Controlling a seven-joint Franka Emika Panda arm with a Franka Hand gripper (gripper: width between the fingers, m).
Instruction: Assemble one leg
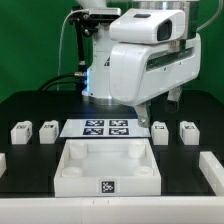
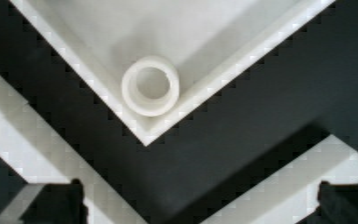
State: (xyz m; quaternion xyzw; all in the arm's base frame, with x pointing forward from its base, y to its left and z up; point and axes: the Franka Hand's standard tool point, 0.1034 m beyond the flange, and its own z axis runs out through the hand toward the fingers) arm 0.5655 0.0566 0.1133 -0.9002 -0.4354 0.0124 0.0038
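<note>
Toward the counter edge at the exterior view's left: first leg [image 1: 20, 130], second leg [image 1: 47, 128]. Mid-counter: marker board [image 1: 105, 127]. Toward the exterior view's right edge: third leg [image 1: 160, 129], fourth leg [image 1: 187, 130]. All lie loose. Panel [image 1: 75, 180] sits at the front edge. The tool [image 2: 179, 205] hangs released and empty over a corner hole [image 2: 151, 85]; which corner is unclear. Judgement: fetch the nearest leg, clamp its flat sides squarely, keep it plumb.
</note>
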